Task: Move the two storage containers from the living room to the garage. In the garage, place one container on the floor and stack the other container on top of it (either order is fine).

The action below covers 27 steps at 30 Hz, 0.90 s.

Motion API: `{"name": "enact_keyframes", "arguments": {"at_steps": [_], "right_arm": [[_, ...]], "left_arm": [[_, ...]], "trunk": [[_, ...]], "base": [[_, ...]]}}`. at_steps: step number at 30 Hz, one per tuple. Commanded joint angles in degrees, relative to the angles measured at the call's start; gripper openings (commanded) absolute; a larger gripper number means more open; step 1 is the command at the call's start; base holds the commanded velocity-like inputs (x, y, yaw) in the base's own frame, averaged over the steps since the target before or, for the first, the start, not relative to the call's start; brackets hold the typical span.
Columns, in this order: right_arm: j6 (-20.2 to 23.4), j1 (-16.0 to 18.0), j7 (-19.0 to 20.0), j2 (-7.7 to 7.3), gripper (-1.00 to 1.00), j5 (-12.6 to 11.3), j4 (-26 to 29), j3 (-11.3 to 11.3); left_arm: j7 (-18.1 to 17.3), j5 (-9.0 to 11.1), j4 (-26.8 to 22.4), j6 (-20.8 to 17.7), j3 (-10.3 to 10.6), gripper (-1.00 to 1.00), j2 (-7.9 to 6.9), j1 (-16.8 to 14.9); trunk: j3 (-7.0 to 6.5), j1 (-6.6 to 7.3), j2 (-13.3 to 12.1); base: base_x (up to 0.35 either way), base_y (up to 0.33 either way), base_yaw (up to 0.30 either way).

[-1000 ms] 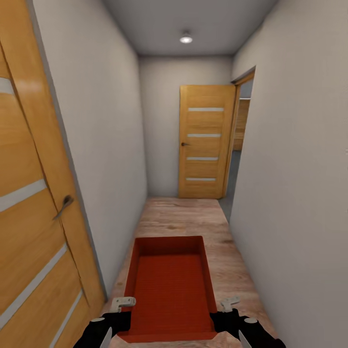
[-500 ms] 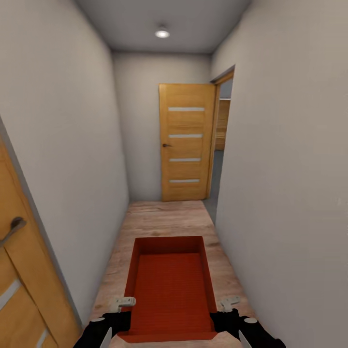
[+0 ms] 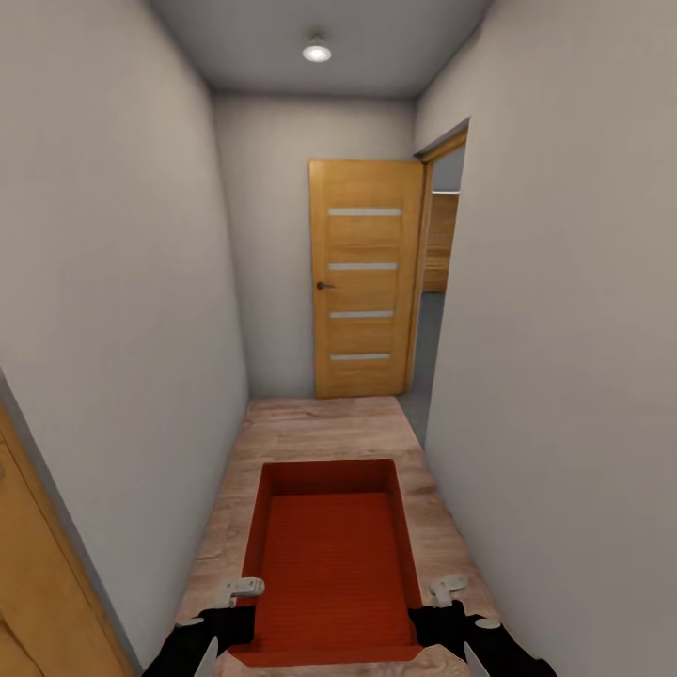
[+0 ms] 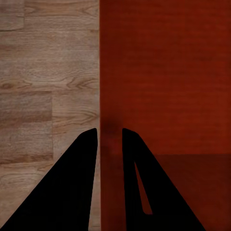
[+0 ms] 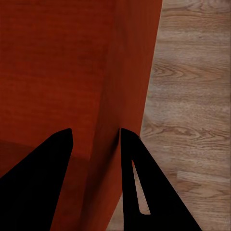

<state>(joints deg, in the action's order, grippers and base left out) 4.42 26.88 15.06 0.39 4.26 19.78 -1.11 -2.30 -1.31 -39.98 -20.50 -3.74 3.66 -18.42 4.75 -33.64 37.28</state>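
One container (image 3: 331, 564) carried; door (image 3: 365, 277) (open) ahead.

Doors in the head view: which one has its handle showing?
The slatted wooden door at the corridor's far end, with a dark handle on its left edge. The door edge at near left shows no handle.

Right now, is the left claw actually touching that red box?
Touching. In the left wrist view, the left gripper straddles the storage container's side wall, both fingers against it.
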Motion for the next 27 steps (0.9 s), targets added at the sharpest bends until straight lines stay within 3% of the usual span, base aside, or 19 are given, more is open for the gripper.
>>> {"name": "enact_keyframes", "arguments": {"at_steps": [1, 27], "right_arm": [[-0.7, 0.0, 4.5, -0.04, -1.00, -0.6, 0.3, -1.4], [-3.1, 0.0, 4.5, -0.04, -1.00, -1.2, 0.3, -1.4]], "left_arm": [[1.1, -1.6, 0.0, -0.3, -0.5, -1.00, -1.29, 0.0], [1.1, -1.6, 0.0, -0.3, -0.5, -1.00, -1.29, 0.0]], "trunk": [[0.10, -0.05, 0.1], [0.10, -0.05, 0.1]], "base": [[0.324, 0.004, 0.000], [0.324, 0.000, 0.000]]}}
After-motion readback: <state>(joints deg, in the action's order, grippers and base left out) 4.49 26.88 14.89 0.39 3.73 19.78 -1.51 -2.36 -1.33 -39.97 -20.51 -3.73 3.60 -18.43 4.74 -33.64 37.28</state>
